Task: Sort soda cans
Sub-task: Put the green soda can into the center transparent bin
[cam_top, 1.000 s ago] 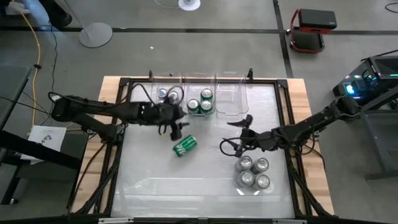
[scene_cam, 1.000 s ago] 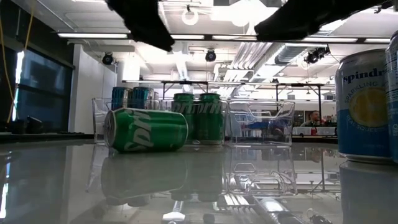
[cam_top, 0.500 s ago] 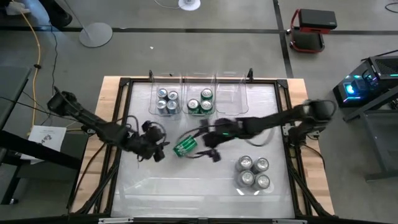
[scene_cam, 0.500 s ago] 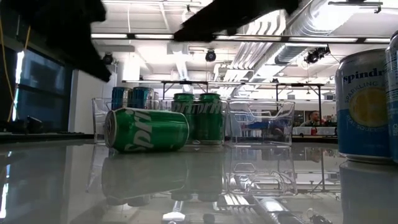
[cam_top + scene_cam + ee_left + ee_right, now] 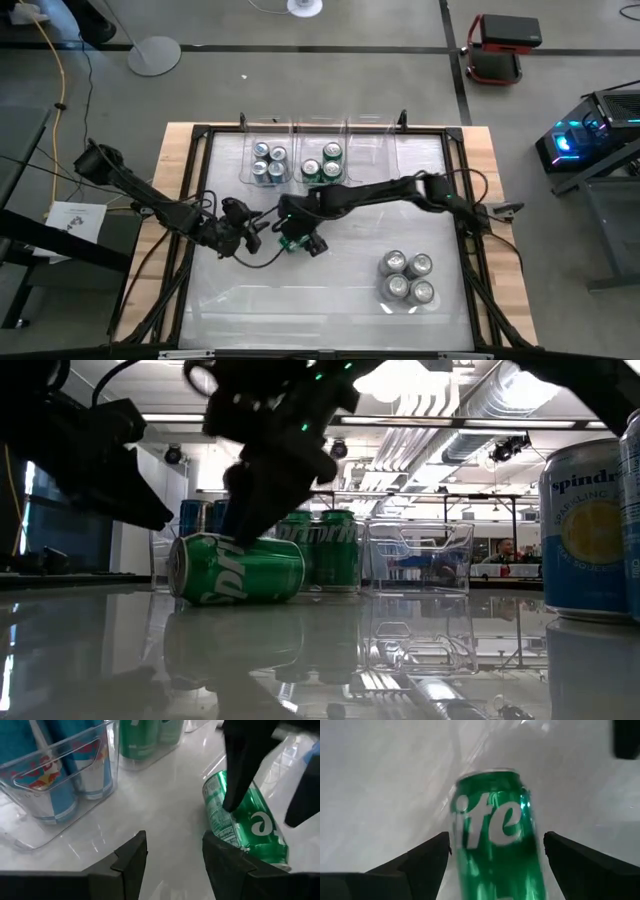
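A green soda can (image 5: 495, 845) lies on its side on the table's middle left (image 5: 291, 242). My right gripper (image 5: 497, 865) hangs over it, slanting down, open, one finger on each long side of the can with a thin gap showing. My left gripper (image 5: 175, 860) stands open just left of the can (image 5: 255, 238), low over the table and pointing toward the can's end (image 5: 220, 827). Several blue cans (image 5: 268, 165) stand in the far-left clear bin, and three green cans (image 5: 323, 165) stand in the middle bin.
An empty clear bin (image 5: 368, 160) stands at the far edge, right of the green cans' bin. Several silver-topped cans (image 5: 407, 277) stand together at the near right, close to the low camera (image 5: 585, 530). Bare table lies along the near edge.
My right gripper has swept from the table's right middle toward the left, tipped downward and come down astride the lying green can, staying open. My left gripper has drawn back from the blue cans' bin toward the near left and sunk low. The can has not moved.
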Controlling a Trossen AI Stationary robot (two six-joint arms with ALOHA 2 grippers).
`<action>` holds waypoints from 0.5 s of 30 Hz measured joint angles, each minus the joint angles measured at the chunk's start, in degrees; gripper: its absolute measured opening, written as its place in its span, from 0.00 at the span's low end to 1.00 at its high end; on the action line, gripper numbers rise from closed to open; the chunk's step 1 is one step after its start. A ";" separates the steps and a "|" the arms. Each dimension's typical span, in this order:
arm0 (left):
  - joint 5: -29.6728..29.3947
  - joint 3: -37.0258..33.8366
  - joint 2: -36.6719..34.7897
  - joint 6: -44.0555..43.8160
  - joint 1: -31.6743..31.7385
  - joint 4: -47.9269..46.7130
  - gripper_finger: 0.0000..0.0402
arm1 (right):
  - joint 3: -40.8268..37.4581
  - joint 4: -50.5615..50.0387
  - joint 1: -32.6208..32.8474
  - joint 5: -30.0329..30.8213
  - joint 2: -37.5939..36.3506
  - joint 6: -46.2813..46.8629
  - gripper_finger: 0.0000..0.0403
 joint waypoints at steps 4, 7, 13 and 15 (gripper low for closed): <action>-0.47 -0.04 0.00 0.02 0.00 -0.13 0.43 | 4.39 -3.61 -0.35 -0.23 4.81 -2.11 0.78; -2.08 -0.04 -0.02 0.01 -0.17 -0.38 0.43 | 5.13 -4.70 -0.37 -0.73 6.19 -3.07 0.78; -3.64 -0.04 -0.02 -0.15 -0.17 -2.61 0.43 | 2.69 -1.95 -2.00 -6.36 6.56 0.05 0.77; -3.65 -0.04 -0.04 -1.61 -0.17 -3.19 0.43 | 2.64 -1.91 -2.79 -7.72 6.63 1.33 0.75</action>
